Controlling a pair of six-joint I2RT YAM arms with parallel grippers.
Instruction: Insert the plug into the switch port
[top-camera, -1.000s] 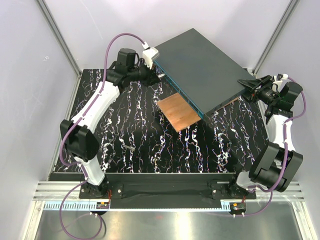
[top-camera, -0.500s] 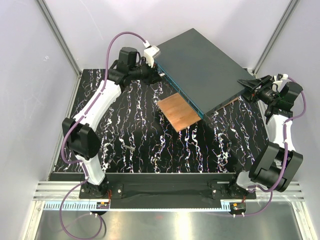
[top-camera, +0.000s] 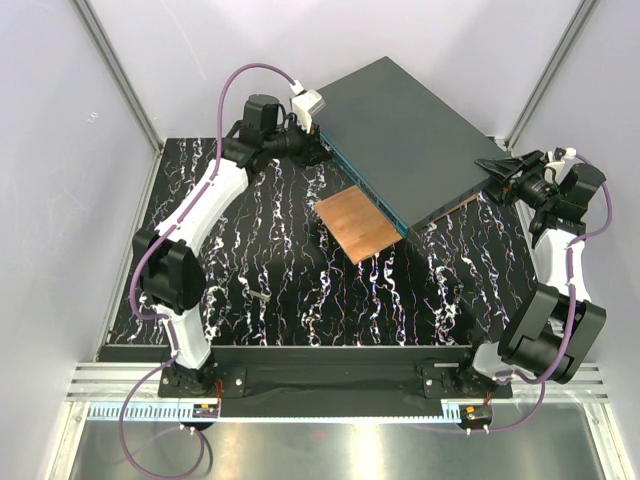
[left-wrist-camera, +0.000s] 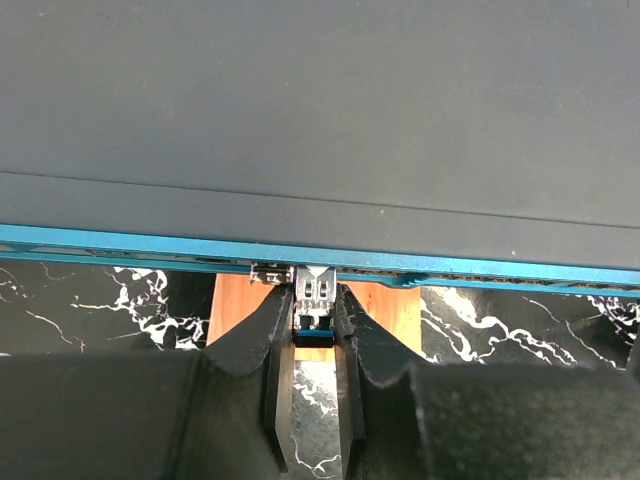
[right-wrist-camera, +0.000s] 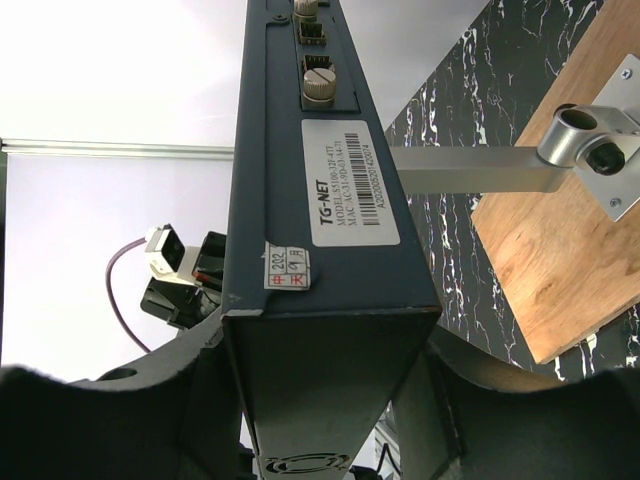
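Since the earlier frame, the left arm (top-camera: 205, 205) has swung slightly rightward in the overhead view, and its wrist is closer to the upper-left end of the dark-grey box (top-camera: 410, 130). The right arm (top-camera: 560, 250) and the box have not moved.

The left jaws are clamped on the plug (left-wrist-camera: 317, 288), a small silver connector with a blue tab, held at the centre of the left wrist view. The plug's front end meets the lower edge of the teal face (left-wrist-camera: 120, 243). The switch port (top-camera: 330, 156) in front of it is one of a row of small square sockets at the upper-left end of that face. I cannot tell how far the plug has gone in.

The right jaws are closed on the box's right-hand end, one finger on each flat side. A white label (right-wrist-camera: 355, 180) sits on the narrow face just beyond them.

The box is tilted, with a copper-brown plate (top-camera: 358, 224) below its teal face. Both rest above a black, white-veined worktop (top-camera: 260, 270). A purple cable (top-camera: 235, 85) loops over the left arm.
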